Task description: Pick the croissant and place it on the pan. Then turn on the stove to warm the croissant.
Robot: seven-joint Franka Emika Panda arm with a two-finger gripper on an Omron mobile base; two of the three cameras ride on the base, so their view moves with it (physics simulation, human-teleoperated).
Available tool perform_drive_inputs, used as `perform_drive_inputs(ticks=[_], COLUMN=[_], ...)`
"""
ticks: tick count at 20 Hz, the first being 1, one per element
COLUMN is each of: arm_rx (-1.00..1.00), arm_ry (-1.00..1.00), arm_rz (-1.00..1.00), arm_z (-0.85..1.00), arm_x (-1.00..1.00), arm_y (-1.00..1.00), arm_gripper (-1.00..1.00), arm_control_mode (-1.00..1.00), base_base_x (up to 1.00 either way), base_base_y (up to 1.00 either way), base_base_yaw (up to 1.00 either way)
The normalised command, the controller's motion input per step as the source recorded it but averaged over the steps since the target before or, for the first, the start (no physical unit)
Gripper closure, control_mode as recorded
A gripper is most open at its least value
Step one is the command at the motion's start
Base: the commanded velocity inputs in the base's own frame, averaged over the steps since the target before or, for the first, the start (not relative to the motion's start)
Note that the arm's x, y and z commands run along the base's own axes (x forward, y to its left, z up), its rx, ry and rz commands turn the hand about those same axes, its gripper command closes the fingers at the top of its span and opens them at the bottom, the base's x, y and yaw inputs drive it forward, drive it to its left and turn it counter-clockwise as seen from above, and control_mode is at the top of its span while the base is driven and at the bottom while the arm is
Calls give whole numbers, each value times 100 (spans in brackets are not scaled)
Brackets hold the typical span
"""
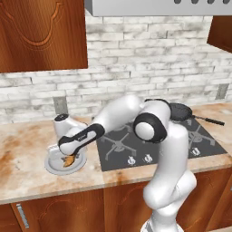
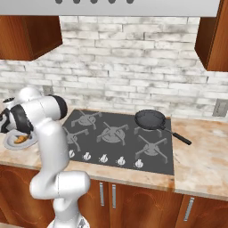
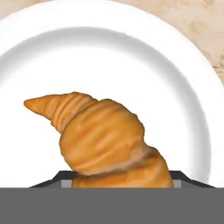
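one croissant (image 3: 107,140), one plate (image 3: 183,83), one pan (image 2: 150,119), five knobs (image 2: 103,158)

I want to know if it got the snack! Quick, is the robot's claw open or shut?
Claw: right at the croissant on the plate, a dark tip on each side; whether it is squeezing yet cannot be told.

The golden ridged croissant (image 3: 105,140) is seen lying on a white plate (image 3: 183,87), left of the stove (image 2: 118,138); the dark pan (image 2: 150,119) sits on the stove's back right burner.
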Motion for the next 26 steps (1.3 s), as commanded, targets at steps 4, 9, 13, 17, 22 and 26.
perform_drive_inputs(ticks=[4,9,13,17,22,26], arm_rx=[0,0,0,1,7,12], arm_ry=[-21,-26,-21,-9,-6,-7], arm_rz=[0,-1,-5,-16,-22,-20], arm_z=[65,87,82,76,64,52], arm_x=[-19,-9,-12,-14,-12,-7], arm_y=[-39,-33,-47,-58,-79,-90], arm_gripper=[100,100,100,100,100,100], arm_control_mode=[-100,-100,-100,-100,-100,-100], base_base_x=[0,0,0,0,0,0], base_base_y=[0,0,0,0,0,0], base_base_yaw=[0,0,0,0,0,0])
